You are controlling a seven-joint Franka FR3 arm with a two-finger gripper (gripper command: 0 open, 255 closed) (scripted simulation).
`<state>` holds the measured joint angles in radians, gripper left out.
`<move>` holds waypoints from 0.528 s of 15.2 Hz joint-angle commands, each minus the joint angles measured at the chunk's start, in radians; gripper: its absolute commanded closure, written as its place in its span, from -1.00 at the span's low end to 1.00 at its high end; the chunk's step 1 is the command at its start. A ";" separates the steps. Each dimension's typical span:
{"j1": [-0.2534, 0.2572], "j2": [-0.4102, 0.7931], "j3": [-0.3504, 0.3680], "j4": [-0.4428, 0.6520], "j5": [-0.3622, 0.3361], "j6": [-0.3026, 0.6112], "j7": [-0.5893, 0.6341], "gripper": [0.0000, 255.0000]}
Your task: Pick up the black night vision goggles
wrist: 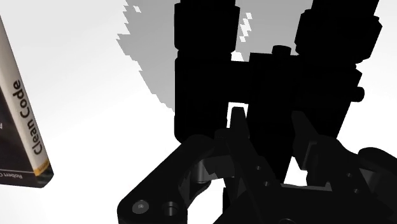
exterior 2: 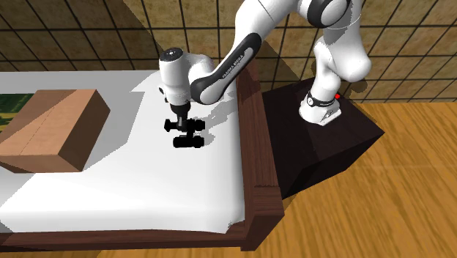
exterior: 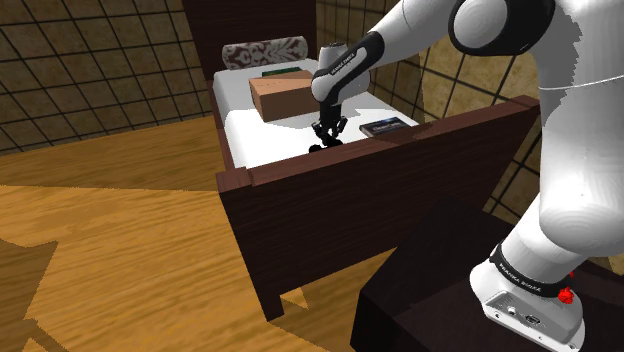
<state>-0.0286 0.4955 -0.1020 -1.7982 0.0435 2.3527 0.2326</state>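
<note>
The black night vision goggles (exterior 2: 188,139) lie on the white bed sheet (exterior 2: 146,194), a little left of centre in the second exterior view. My gripper (exterior 2: 176,126) hangs straight down on them from above. In the wrist view their two tubes run away from me and the narrow middle piece sits right at my gripper. Whether my jaws have closed on that piece or stand just off it I cannot tell (black on black, no seam to read).

To do this well, I judge I should grip squarely across the middle piece rather than a round tube, which could roll out. I should press no deeper into the bedding, then lift straight up and slowly, since the tubes' weight sits ahead of the grip and may tip them.

The sheet is plain and flat. A brown cardboard box (exterior 2: 51,128) sits at the left of the second exterior view, well apart from the goggles. A book titled Clean Code (wrist: 25,121) lies near the left edge of the wrist view, also apart. A dark wooden bed frame (exterior: 380,180) crosses the middle of the shoulder view, with a patterned pillow (exterior: 265,52) at top centre. Around the bed are a wood floor (exterior: 100,250) and walls with a dark grid (exterior: 80,70).
</note>
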 commanded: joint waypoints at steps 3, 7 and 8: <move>0.001 0.001 0.000 0.000 0.000 0.000 0.001 1.00; 0.000 -0.008 0.000 0.002 -0.001 -0.010 -0.001 1.00; 0.000 -0.016 -0.001 0.004 -0.002 -0.020 0.000 1.00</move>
<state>-0.0293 0.4848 -0.1027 -1.7976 0.0428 2.3407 0.2310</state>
